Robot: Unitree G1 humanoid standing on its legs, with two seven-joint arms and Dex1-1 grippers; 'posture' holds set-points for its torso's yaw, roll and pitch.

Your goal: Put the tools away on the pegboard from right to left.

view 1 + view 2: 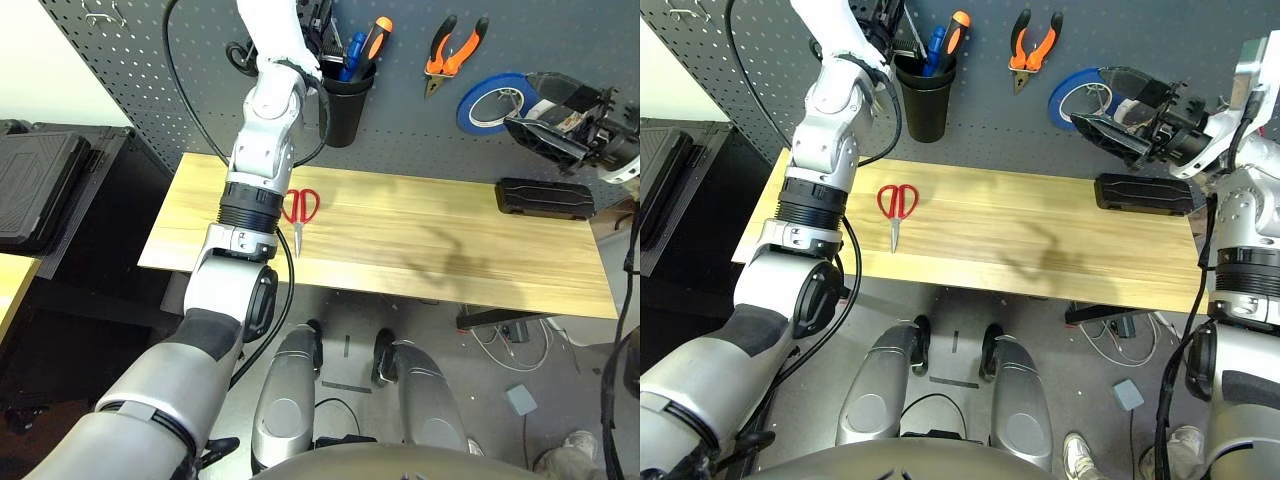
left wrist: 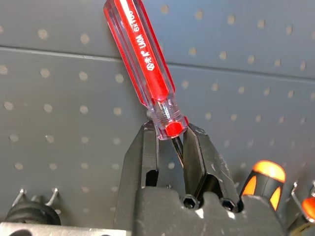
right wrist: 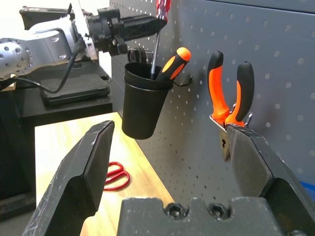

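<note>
My left gripper (image 2: 170,132) is shut on the lower end of the red screwdriver's handle. It holds the screwdriver handle-up against the pegboard (image 1: 420,130), with the tip reaching into the black cup (image 3: 142,105). The orange-and-black pliers (image 1: 453,55) hang on a hook to the right of the cup. Red-handled scissors (image 1: 299,208) lie on the wooden table (image 1: 400,250) below the cup, beside my left forearm. My right gripper (image 1: 1092,100) is open and holds nothing. It hovers in front of the blue tape roll (image 1: 490,100) at the right of the board.
The cup also holds an orange-and-black screwdriver (image 1: 376,38) and a blue-handled tool (image 1: 352,50). A black case (image 1: 545,197) lies at the table's back right. A dark case (image 1: 35,185) sits on a stand off the table's left end.
</note>
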